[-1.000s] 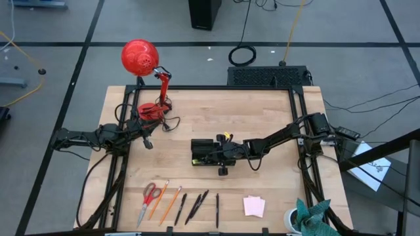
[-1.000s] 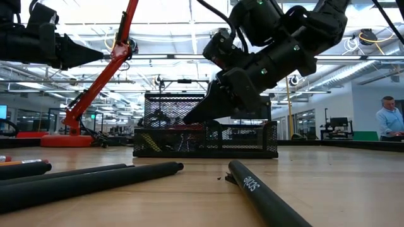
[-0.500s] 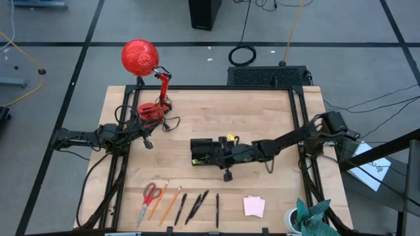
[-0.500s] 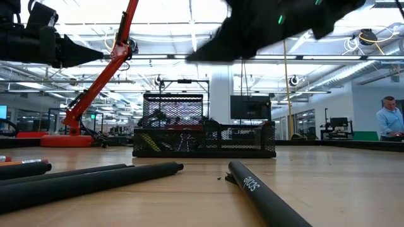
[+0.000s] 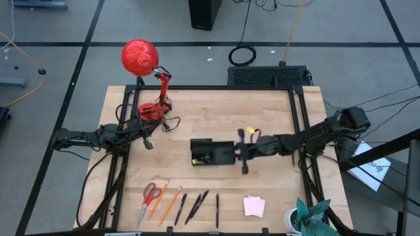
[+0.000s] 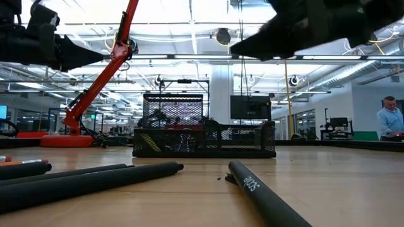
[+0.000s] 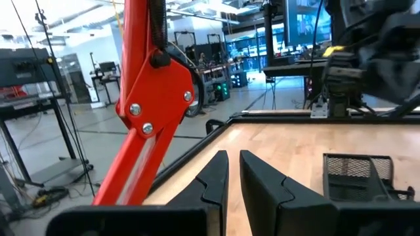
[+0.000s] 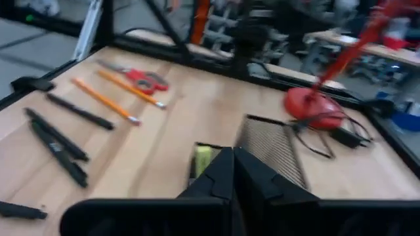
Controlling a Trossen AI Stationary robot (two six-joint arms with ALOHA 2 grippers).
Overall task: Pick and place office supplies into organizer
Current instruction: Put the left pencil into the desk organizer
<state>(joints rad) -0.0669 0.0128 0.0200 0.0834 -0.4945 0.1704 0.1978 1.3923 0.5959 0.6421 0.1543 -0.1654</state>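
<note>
My right gripper (image 5: 240,152) hangs just beside the organizer (image 5: 211,152), off the end that faces away from the red desk lamp (image 5: 146,72). Its two fingers (image 8: 226,172) are pressed together with nothing between them. From its wrist I look down onto the organizer's mesh wall (image 8: 272,149) and a small yellow-green piece (image 8: 203,159) lying inside one compartment.

My left gripper (image 5: 148,142) waits well away from the organizer, close by the lamp's round base (image 5: 151,111). Its fingers (image 7: 214,182) stand only a sliver apart and carry nothing; the lamp's red arm (image 7: 147,118) fills much of that wrist's outlook.

The organizer sits near the middle of the wooden table (image 5: 275,111). The rest of the supplies lie in a row along the table edge on the organizer's far side from the lamp: the red-handled scissors (image 5: 149,198) at the end of the row, then two orange pencils (image 5: 167,200), then the thin dark pens (image 5: 199,204). The pale pink sticky-note pad (image 5: 254,206) rests apart from that row, farther along the same edge, past the last pen.

At table height the pens (image 6: 88,181) lie in the foreground with the organizer (image 6: 205,140) behind them. A person (image 6: 389,120) stands in the room beyond.
</note>
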